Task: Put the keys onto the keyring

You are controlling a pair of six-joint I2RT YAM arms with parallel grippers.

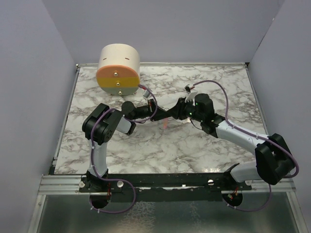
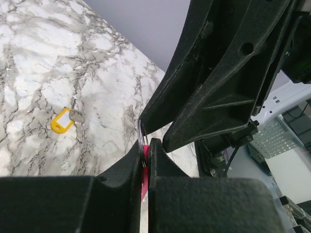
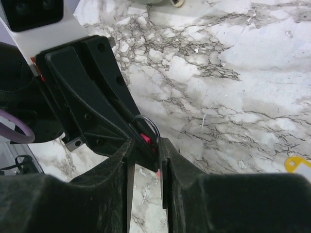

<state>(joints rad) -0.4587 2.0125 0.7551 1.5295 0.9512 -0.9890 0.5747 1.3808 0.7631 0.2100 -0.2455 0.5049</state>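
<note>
The keyring, a pink strap [image 1: 166,124] with a metal ring [image 3: 149,123], hangs above the table's middle. My left gripper [image 2: 147,143] is shut on the strap [image 2: 144,167], and the ring [image 2: 142,134] sticks out past its fingertips. My right gripper [image 3: 146,145] faces it, its jaws closed in around the ring and the left gripper's tip; the ring touches its right finger. In the top view the left gripper [image 1: 156,115] and the right gripper [image 1: 171,114] meet tip to tip. The keys [image 2: 63,120], a yellow tag with a small key, lie flat on the marble [image 1: 188,88], apart from both grippers.
A large cream-and-orange cylinder [image 1: 118,70] stands at the back left of the marble table [image 1: 160,150]. Grey walls close in the left, right and back edges. A purple cable [image 1: 221,92] loops above the right arm.
</note>
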